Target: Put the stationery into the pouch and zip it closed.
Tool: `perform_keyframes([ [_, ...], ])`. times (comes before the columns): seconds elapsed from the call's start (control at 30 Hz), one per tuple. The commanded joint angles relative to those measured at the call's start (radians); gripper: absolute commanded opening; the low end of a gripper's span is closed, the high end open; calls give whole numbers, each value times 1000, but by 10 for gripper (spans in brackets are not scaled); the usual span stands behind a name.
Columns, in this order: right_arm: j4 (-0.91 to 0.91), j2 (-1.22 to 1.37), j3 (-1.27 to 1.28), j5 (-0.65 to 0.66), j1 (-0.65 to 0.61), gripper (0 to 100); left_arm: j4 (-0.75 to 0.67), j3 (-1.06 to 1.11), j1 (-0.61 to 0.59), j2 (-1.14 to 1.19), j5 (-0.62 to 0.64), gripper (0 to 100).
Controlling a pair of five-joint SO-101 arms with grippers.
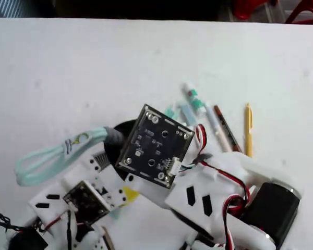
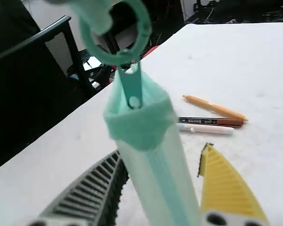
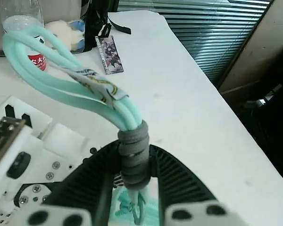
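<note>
Above the white table (image 1: 94,62), leftmost, the strap (image 1: 57,153) is held up as a long loop of round mint-green cord, two strands side by side with a printed flat tab, gathered into a fuzzy grey collar (image 3: 134,155).

The left arm lies low at the near edge, wrist tipped toward the middle. The left gripper (image 2: 162,157) is closed on the pouch (image 2: 151,160), with one grey ribbed finger (image 2: 92,193) and one yellow ribbed finger (image 2: 226,188) on either side of it. The pouch is soft mint fabric with a felt-like end, a flat plastic zip pull (image 2: 131,87) and a ring.

The right arm reaches in above it. The right gripper (image 3: 134,150) has two black ribbed fingers (image 3: 179,183) clamped on the strap at the grey collar.

Further right lie four loose pieces — a short white tube (image 1: 194,99) with green and red bands, then three slim pens nearly parallel: white (image 1: 213,125), brown (image 1: 225,127) and yellow-orange (image 1: 248,130).
</note>
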Motion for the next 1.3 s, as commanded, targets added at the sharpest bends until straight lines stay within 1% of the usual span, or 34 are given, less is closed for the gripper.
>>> perform_keyframes([
  [0.0,4,-7,5,8,1,18,-3,-23,-61,10,14,175],
  [0.1,-27,-8,57,8,7,18,-3,-23,-56,10,14,97],
  [0.2,-84,-8,144,8,67,18,-3,-23,-56,10,14,24],
  [0.27,-139,-8,207,9,119,18,-15,-17,-61,10,12,26],
  [0.3,-174,-8,236,9,151,18,-44,-5,-62,10,5,26],
  [0.37,-262,-8,292,9,208,18,-172,60,-90,10,6,24],
  [0.47,-374,-8,351,9,262,18,-419,196,-170,10,25,24],
  [0.57,-460,-7,370,9,297,18,-632,305,-225,13,109,24],
  [0.7,-591,-5,373,6,341,18,-793,348,-283,15,158,24],
  [0.8,-618,25,373,0,340,18,-875,387,-298,16,195,24],
  [0.9,-615,84,374,0,338,18,-905,460,-289,16,232,24],
  [1.0,-615,130,374,-2,340,18,-901,494,-289,16,227,24],
  [1.2,-619,145,387,-2,340,18,-801,483,-289,15,227,24],
  [1.27,-622,147,394,-2,343,18,-744,453,-289,15,232,24],
])
